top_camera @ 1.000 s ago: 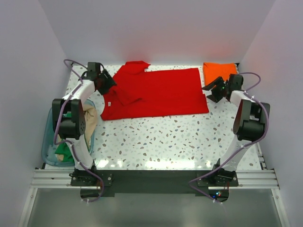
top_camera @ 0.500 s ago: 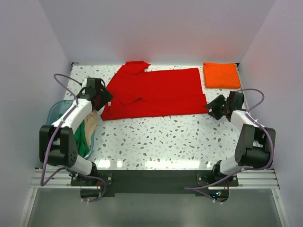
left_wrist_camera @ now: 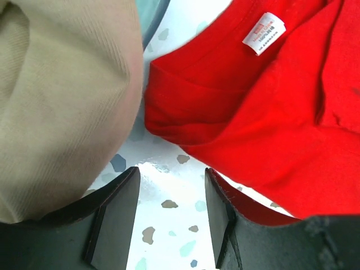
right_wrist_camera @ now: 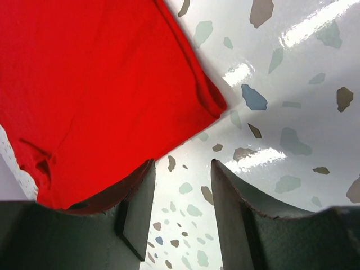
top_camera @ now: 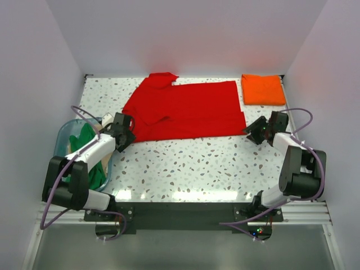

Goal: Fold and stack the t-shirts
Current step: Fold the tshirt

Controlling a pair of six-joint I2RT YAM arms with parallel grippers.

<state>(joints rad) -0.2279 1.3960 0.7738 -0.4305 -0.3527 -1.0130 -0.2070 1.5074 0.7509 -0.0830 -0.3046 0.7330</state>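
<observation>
A bright red t-shirt (top_camera: 185,109) lies spread flat across the far half of the table, its white neck label (left_wrist_camera: 264,32) showing in the left wrist view. An orange t-shirt (top_camera: 262,90) lies folded at the far right corner. My left gripper (top_camera: 125,136) hovers at the red shirt's near left corner, open, with bare table between its fingers (left_wrist_camera: 171,171). My right gripper (top_camera: 253,132) sits at the shirt's near right corner (right_wrist_camera: 211,104), open (right_wrist_camera: 183,163), with only table in the gap and red cloth beside the left finger.
A clear bluish tub (top_camera: 63,135) stands off the table's left edge with a green shirt (top_camera: 87,147) in it. Tan cloth (left_wrist_camera: 56,101) bulges over the tub beside my left gripper. The near half of the speckled table (top_camera: 197,163) is bare.
Both arms have drawn back toward the near side: the left from the far left corner to the shirt's near left corner, the right from beside the orange shirt to the near right corner.
</observation>
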